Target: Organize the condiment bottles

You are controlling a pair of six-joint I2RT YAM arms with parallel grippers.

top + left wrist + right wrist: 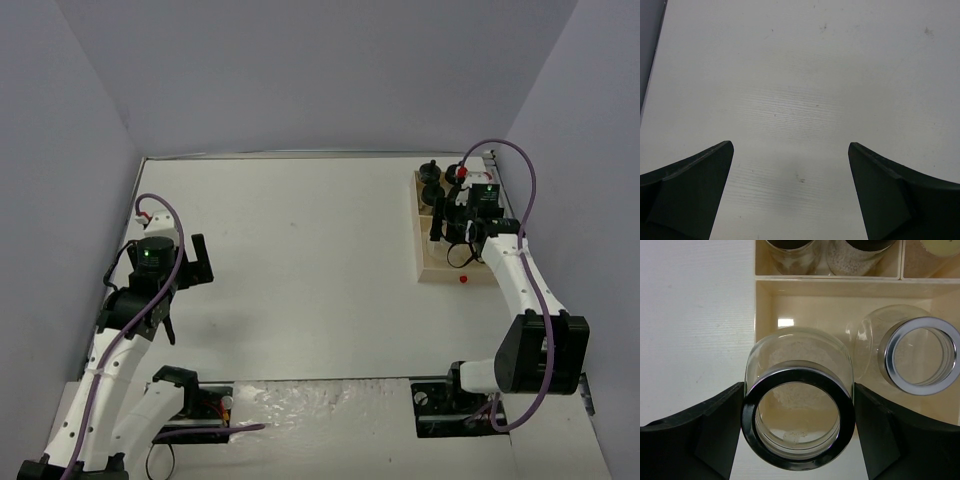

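My right gripper point(798, 392) is shut on a wide clear jar point(790, 371) with a dark-looking metal rim and a little pale powder inside. It holds the jar at the left side of the front compartment of the pale wooden tray point(762, 305). A second wide jar with a silver rim point(920, 324) stands in that compartment just to the right. Two dark-capped jars point(790, 255) stand in the compartment behind, and a yellow cap point(940, 245) shows at the far right. My left gripper point(790, 150) is open and empty over bare table. The other jars are hidden by the arm or too small to tell.
In the top view the tray point(425, 262) lies at the right side of the table under my right gripper point(455, 235), with black-capped jars point(430, 172) at its far end. A small red thing point(464, 279) lies at its near edge. My left gripper point(185, 290) is far left.
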